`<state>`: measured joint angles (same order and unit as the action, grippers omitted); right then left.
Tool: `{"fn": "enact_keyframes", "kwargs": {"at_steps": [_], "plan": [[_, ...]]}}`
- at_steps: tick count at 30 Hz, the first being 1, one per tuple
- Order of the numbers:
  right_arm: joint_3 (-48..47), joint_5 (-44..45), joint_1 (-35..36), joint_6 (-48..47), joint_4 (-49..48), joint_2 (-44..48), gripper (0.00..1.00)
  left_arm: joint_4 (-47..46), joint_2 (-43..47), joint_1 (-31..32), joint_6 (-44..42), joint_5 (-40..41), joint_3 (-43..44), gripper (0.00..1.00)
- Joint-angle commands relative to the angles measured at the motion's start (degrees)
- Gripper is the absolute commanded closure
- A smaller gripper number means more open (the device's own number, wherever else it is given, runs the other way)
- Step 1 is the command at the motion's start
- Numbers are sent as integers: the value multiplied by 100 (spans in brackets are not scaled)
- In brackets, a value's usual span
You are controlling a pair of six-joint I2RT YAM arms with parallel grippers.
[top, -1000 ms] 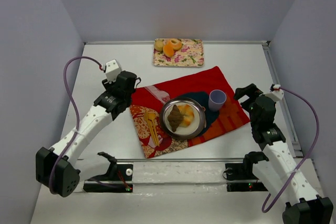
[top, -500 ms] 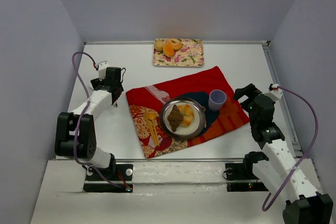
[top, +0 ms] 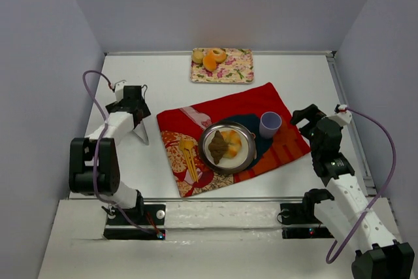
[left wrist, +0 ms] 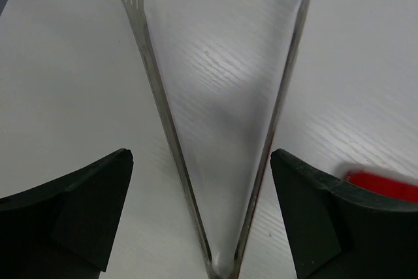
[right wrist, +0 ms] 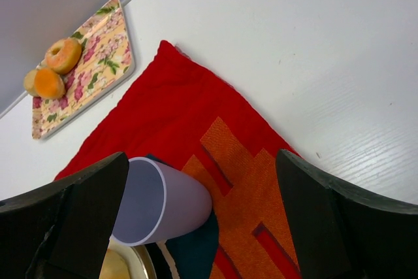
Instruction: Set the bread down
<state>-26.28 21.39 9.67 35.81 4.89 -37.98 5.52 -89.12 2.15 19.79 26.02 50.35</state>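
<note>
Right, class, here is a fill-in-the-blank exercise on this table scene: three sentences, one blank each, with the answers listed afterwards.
1. Seen from above, the lavender plastic cup stands on the ___ side of the round metal plate.
2. The silver metal tongs sit within the open ___ gripper.
3. The floral rectangular tray holds ___ pieces of bread.

Answers: right; left; three.
</note>
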Motion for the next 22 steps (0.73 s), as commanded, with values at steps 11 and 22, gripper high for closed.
{"fn": "enact_keyframes", "kwargs": {"at_steps": [11, 22], "plan": [[-193, 278, -18, 136, -155, -61, 0, -121, 5202, 206, 1526, -2091, -1140, 1], [-202, 340, -18, 110, 12, 45, 0, 46, 5801, 479, 1844, -1891, -1484, 1]]}}
